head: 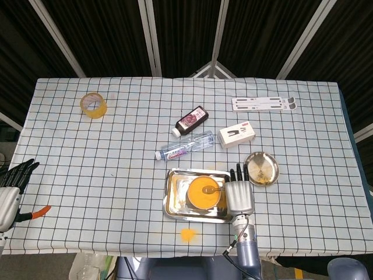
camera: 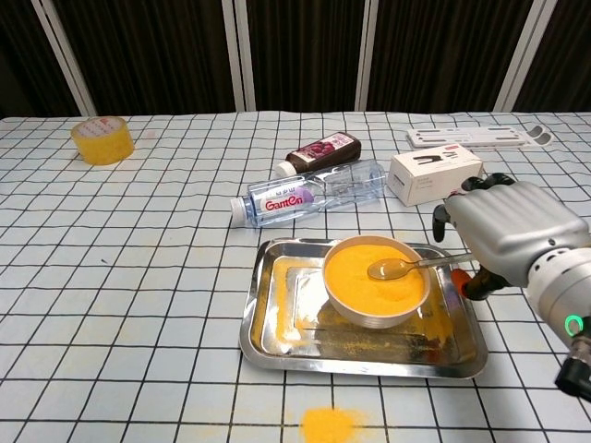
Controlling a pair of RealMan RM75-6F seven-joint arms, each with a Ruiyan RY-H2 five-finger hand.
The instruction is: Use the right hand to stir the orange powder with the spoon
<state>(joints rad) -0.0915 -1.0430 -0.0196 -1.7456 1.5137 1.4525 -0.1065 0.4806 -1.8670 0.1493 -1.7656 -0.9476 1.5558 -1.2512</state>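
Spoon (camera: 406, 268), light, stiff and slippery, sits pinched at its handle end in right hand (camera: 506, 231) fingers (camera: 441, 221), bowl resting left of them on orange powder (camera: 374, 274).

A white bowl (camera: 374, 305) brimming with orange powder (camera: 369, 274) sits in a steel tray (camera: 277, 323), metal spoon (camera: 395, 269) resting on top.

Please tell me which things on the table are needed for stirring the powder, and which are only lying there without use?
Needed: right hand, spoon, bowl of orange powder, metal tray.

Only lying there: tape roll, water bottle, dark bottle, white box, small metal dish, spilled powder.
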